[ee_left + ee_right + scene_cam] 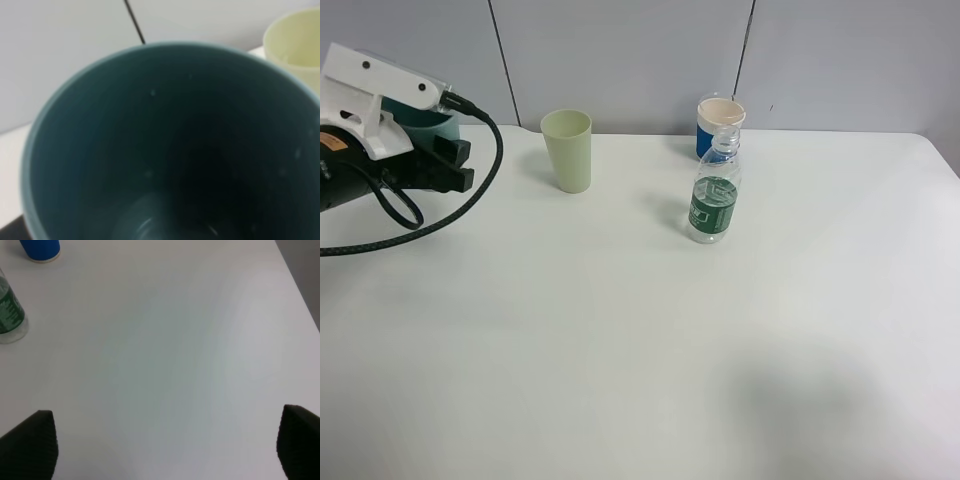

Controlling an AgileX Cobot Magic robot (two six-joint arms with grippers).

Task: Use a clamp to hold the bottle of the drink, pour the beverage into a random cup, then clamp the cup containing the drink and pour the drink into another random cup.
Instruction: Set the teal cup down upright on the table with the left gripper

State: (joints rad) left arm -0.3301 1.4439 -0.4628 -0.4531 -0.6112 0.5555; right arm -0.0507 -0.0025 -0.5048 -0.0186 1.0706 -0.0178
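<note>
The near part of the white table (620,380) lay bare in the high view, crossed only by a faint grey shadow toward its right side. The right gripper (167,445) did not show in that view. Its own wrist camera caught two dark fingertips (30,445) set wide apart over the tabletop, with nothing between them.

Farther back, right of the middle, the clear bottle (713,195) with a green label stood upright on the table. Just behind it, near the wall, stood the blue cup (718,125) with a pale rim, also upright. From above the two overlapped, so it could not be told whether they touched. The right wrist view showed the bottle's lower part and the blue cup's base slightly apart.

At about the same depth, left of the middle, the pale green cup (567,150) stood upright and alone, well apart from the bottle.

At the far left edge the left gripper (445,165) hung above the table, its dark fingers closed on the teal cup (425,125), of which only the rim and part of the wall showed behind the white wrist housing. A black cable (470,200) looped down from the arm. The left wrist camera looked straight into that teal cup (165,150), with the pale green cup's rim close beside it.
</note>
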